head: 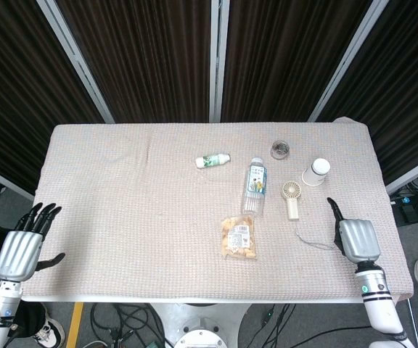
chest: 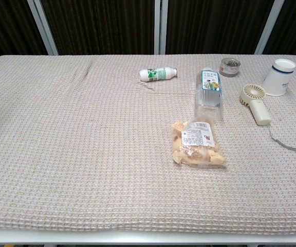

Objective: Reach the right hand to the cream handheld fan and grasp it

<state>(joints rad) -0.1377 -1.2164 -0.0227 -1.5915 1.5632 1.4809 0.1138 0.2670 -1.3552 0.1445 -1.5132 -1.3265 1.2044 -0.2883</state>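
Observation:
The cream handheld fan lies flat on the cloth right of centre, round head away from me and handle toward me; the chest view shows the fan at the right. A thin cord trails from its handle toward the front right. My right hand hovers over the table's front right, back plate up, one dark finger pointing up, holding nothing. It is right of and nearer than the fan, apart from it. My left hand hangs open off the front left corner. Neither hand shows in the chest view.
A water bottle lies just left of the fan, with a snack bag in front of it. A white cup stands upside down behind and right of the fan. A small tin and a small white bottle sit further back.

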